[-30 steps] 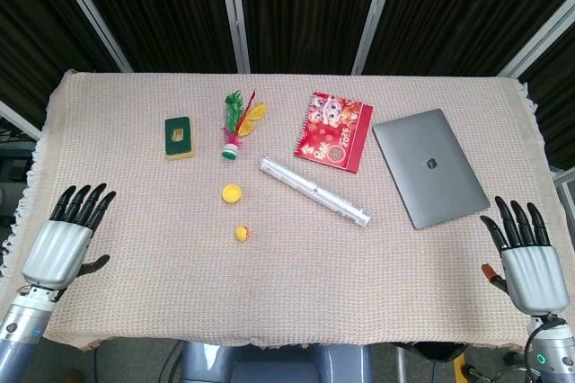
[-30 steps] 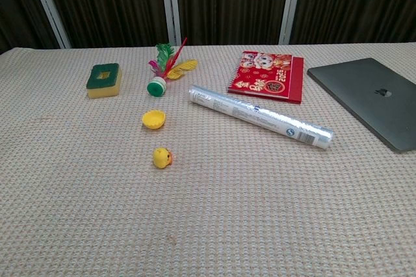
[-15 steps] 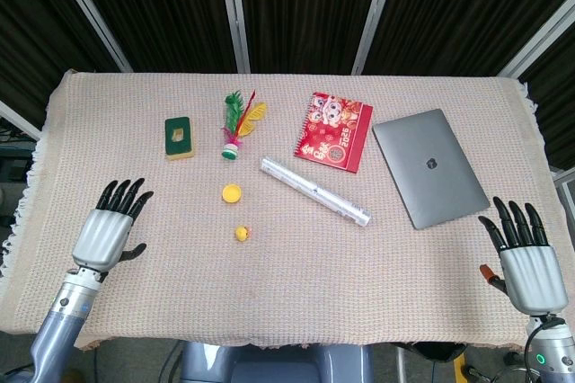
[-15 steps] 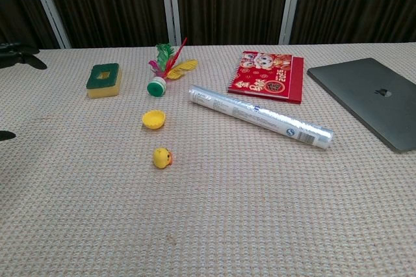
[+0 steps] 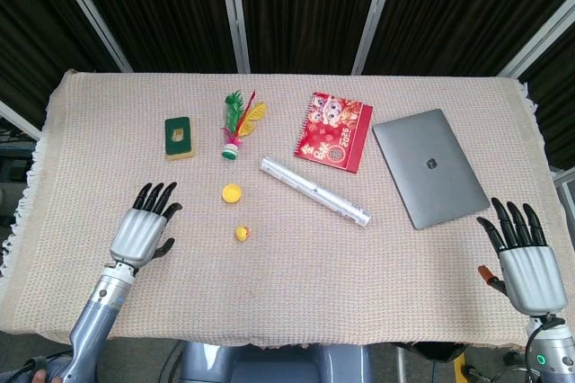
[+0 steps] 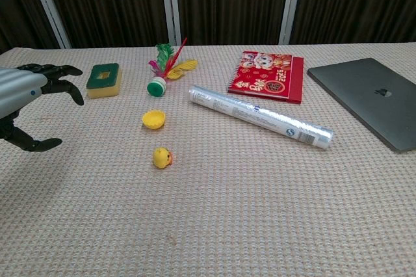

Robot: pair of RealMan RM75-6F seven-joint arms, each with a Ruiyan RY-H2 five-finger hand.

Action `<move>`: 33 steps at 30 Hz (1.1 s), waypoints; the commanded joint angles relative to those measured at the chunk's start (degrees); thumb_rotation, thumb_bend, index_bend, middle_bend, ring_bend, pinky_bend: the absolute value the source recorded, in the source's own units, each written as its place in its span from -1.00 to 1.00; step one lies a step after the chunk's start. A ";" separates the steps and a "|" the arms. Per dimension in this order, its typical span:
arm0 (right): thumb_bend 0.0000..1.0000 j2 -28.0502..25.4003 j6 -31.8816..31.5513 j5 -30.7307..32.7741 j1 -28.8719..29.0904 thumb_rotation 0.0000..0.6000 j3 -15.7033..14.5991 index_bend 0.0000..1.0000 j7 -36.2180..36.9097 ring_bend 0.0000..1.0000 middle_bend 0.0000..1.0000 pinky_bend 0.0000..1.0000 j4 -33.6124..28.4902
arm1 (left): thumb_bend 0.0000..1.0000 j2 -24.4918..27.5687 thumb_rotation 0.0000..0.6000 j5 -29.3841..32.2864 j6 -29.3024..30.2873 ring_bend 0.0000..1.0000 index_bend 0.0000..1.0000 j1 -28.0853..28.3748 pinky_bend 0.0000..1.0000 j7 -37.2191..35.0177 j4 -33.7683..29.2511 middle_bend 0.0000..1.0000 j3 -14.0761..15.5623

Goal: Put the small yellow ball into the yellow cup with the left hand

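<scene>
The small yellow ball lies on the woven cloth near the table's middle. Just beyond it sits the small yellow cup, its mouth turned up. My left hand hovers over the cloth to the left of the ball, fingers spread, holding nothing and well apart from it. Near the front right corner my right hand is held flat with its fingers apart, empty; the chest view does not show it.
A green-and-yellow sponge and a feathered shuttlecock lie behind the cup. A clear plastic roll lies diagonally to the right of the cup, with a red calendar and a grey laptop further right.
My left hand has moved from the table's left edge rightward over the cloth toward the ball, staying spread. The right hand has barely moved.
</scene>
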State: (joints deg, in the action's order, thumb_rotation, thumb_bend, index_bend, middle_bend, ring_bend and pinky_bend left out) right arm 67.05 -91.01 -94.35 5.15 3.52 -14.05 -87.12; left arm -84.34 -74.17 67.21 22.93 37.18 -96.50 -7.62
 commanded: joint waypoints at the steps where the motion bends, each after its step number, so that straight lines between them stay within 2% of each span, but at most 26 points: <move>1: -1.00 0.00 0.05 -0.06 0.04 1.00 -0.03 -0.57 0.10 -1.00 -1.00 -1.00 -0.05 | -0.42 -1.43 1.00 1.67 -0.66 -1.00 -0.46 0.98 -1.00 0.62 1.08 -1.00 -0.33; 13: -1.00 0.02 0.30 0.17 0.15 1.00 -0.01 -0.57 0.84 -1.00 -1.00 -1.00 -0.11 | -0.41 -7.68 1.00 6.75 -3.27 -1.00 -0.43 4.71 -1.00 3.63 5.85 -1.00 -0.14; 33: -1.00 -0.03 0.58 0.26 0.35 1.00 -0.02 -0.57 1.29 -1.00 -1.00 -1.00 -0.29 | -0.35 -15.13 1.00 7.76 -4.02 -1.00 -0.41 8.50 -1.00 2.49 12.50 -1.00 0.60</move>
State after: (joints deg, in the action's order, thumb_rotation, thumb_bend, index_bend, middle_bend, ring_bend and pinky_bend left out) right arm 67.02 -90.43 -94.09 5.50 3.51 -12.75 -87.40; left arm -99.35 -66.36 63.14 31.33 39.69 -84.10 -7.07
